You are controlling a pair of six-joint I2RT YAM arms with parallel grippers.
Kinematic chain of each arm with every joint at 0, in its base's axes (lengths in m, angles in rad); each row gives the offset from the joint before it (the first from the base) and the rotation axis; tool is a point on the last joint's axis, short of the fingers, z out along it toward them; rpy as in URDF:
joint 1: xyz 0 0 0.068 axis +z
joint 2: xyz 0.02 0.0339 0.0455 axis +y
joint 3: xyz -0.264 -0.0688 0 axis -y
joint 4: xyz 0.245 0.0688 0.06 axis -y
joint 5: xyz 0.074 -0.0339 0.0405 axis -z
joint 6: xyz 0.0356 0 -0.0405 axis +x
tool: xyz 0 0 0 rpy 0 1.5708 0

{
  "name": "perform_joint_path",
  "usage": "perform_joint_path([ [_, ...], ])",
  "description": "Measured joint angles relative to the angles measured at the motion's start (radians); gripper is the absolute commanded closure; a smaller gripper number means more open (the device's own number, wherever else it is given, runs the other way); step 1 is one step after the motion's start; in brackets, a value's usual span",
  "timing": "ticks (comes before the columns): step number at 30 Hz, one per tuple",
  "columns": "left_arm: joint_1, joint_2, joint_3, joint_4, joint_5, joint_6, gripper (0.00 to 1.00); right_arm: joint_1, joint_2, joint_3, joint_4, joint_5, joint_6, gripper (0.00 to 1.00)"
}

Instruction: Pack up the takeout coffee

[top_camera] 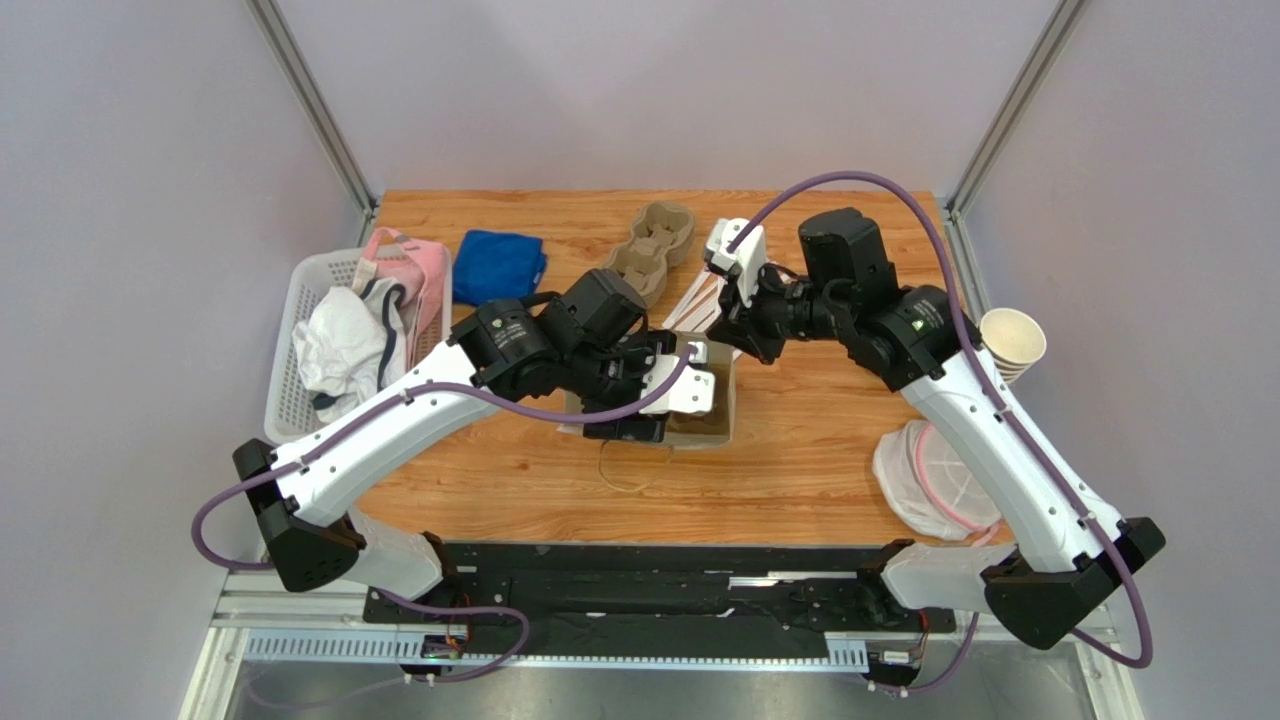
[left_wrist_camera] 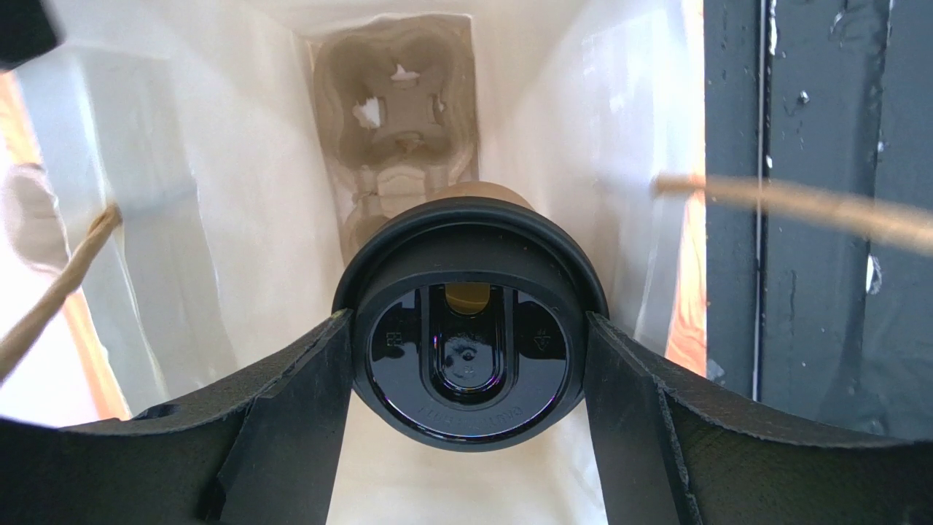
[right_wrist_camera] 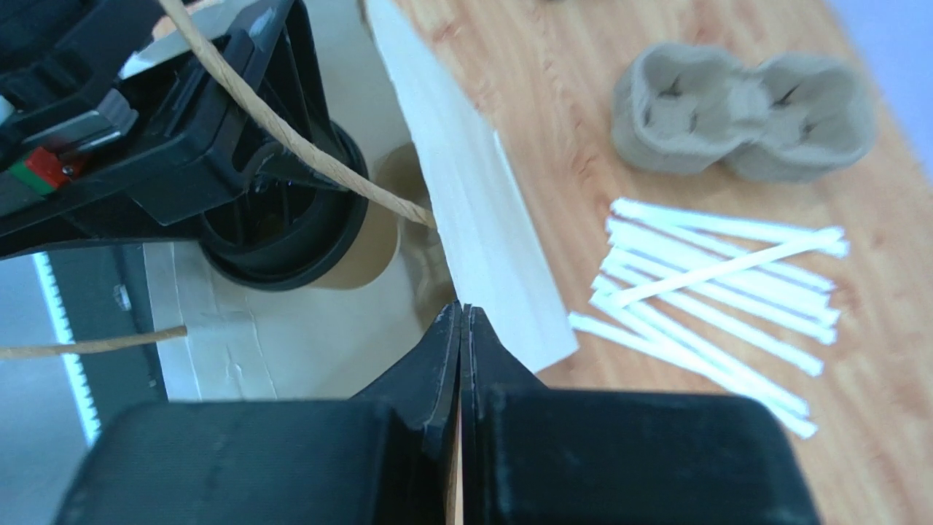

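Near the right corner of the worktop (top_camera: 781, 465) lies a white mesh pouch (top_camera: 932, 480). At the middle stands the open paper bag (right_wrist_camera: 482, 219). The left gripper (left_wrist_camera: 469, 317) reaches into it, jaws spread wide and pressed against both sides of the black lid of the takeout coffee (left_wrist_camera: 469, 366). The coffee is inside the bag, over a cardboard cup tray (left_wrist_camera: 394, 98) at its bottom. The right gripper (right_wrist_camera: 460, 317) is pinched tight on the bag's rim. Farther back lie white straws (right_wrist_camera: 712, 284) and a second cup tray (right_wrist_camera: 745, 109) near the far edge.
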State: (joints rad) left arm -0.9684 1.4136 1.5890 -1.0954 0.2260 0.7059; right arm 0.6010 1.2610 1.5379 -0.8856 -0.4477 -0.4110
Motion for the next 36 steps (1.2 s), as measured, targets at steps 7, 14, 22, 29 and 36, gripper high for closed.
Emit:
perform_joint_path([
  [7,0.002,0.0,-0.077,0.018,-0.002,0.008,1.0,0.0,0.008,-0.062,-0.066,-0.001,0.056,0.75],
  [14,0.008,0.0,-0.104,0.042,0.0,0.015,1.0,-0.005,0.049,-0.055,-0.075,-0.027,0.056,0.36],
  [22,0.024,0.002,-0.106,0.053,0.014,0.028,1.0,-0.007,0.111,-0.002,-0.058,-0.062,0.003,0.36],
  [29,0.029,0.003,-0.129,0.079,0.013,0.028,1.0,-0.006,0.188,0.031,-0.032,-0.089,-0.031,1.0],
  [36,0.021,-0.115,-0.306,0.211,-0.085,-0.027,1.0,0.03,0.114,-0.019,0.032,-0.098,0.013,1.0],
])
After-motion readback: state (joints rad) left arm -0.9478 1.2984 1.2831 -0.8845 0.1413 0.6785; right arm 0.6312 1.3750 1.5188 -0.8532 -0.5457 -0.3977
